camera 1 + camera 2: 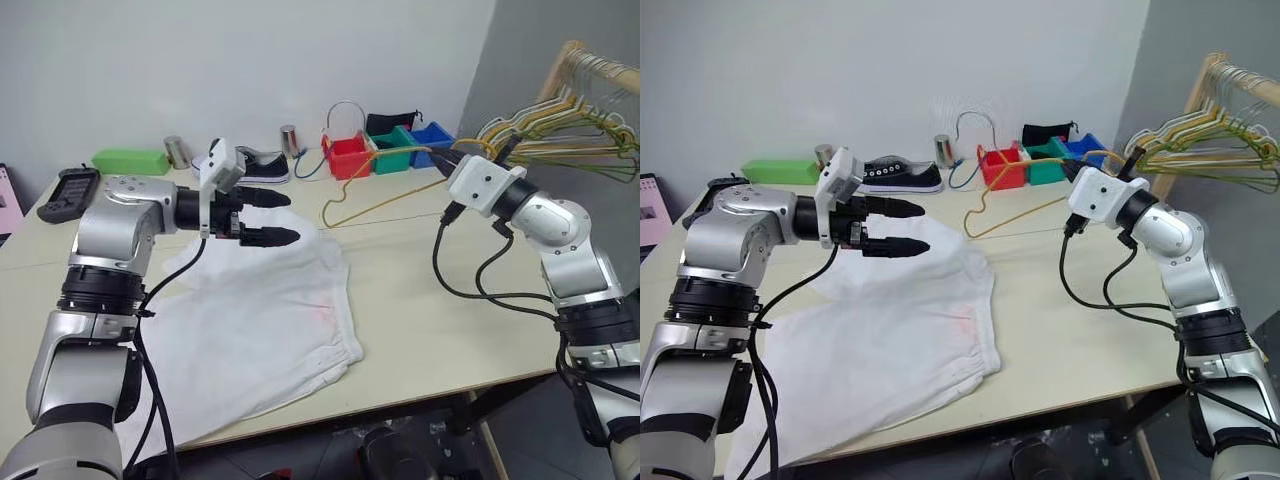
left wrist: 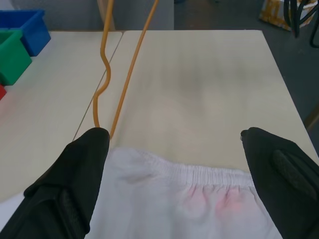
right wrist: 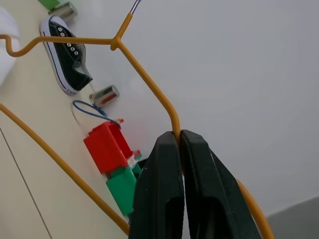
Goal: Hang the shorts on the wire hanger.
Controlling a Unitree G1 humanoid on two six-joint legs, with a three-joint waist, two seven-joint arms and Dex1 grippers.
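Left eye view: thin golden-yellow wire hanger held above the pale surface, long axis slanting from right gripper toward large white thin-fabric shorts, spread flat. Left gripper level over shorts, jaws wide, empty. Left wrist view: hanger tip near waistband. Right wrist view: jaws clamped on hanger wire.

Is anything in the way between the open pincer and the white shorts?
Nothing visible is. The left pincer hovers open well above the shorts, which lie flat on the table with only air between. The wire hanger is off to the side, held by the shut right pincer.
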